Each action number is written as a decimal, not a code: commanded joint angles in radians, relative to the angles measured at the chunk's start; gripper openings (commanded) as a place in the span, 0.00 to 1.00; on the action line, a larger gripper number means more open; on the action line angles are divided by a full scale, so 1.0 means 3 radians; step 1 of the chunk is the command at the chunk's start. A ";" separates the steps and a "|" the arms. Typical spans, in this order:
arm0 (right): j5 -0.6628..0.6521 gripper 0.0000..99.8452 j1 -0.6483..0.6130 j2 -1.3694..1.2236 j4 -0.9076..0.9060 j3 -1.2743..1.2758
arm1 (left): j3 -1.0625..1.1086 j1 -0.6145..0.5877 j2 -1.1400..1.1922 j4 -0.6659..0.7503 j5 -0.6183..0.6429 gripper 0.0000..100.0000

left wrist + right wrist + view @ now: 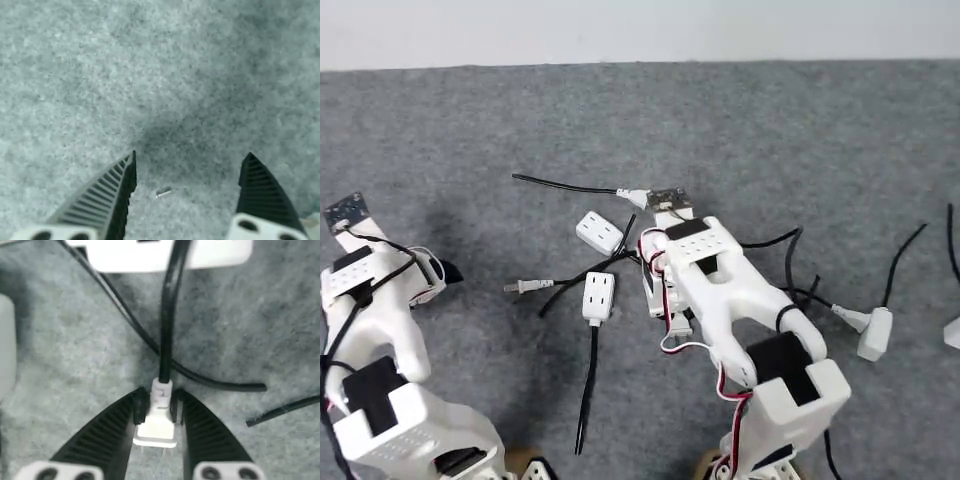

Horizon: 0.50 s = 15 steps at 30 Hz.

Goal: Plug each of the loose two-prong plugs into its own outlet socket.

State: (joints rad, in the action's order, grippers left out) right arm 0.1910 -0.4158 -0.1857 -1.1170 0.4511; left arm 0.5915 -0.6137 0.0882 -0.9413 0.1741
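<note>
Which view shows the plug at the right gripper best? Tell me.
The right wrist view: the white plug sits close-up between the fingers of the right gripper, cord leading away. In the high view the right arm covers it; the left wrist view faces grey carpet.

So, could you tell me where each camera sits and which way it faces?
High view: fixed above, looking down on the grey mat; left arm and right arm show.
Left wrist view: on the left arm, facing bare mat between its open fingers.
Right wrist view: on the right arm, facing its fingers closing on a white plug.
High and right wrist views share the black cables.
</note>
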 commanded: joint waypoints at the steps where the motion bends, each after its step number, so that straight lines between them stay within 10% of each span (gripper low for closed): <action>1: 0.0031 0.01 -0.0023 0.0028 0.0141 0.0000 | -0.0110 0.0010 -0.0010 -0.0020 -0.0015 0.32; 9: 0.0020 0.01 0.0095 0.0386 0.0054 -0.0015 | -0.0049 0.0220 -0.0046 -0.0092 -0.0368 0.29; 15: -0.0133 0.01 0.0064 0.1210 -0.0166 0.0005 | -0.0054 0.0394 -0.0041 -0.0123 -0.0629 0.01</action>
State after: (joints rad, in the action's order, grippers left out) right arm 0.1910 -0.3989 0.0338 -1.1370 0.4572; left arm 0.5915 -0.5155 0.0882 -0.9659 0.0069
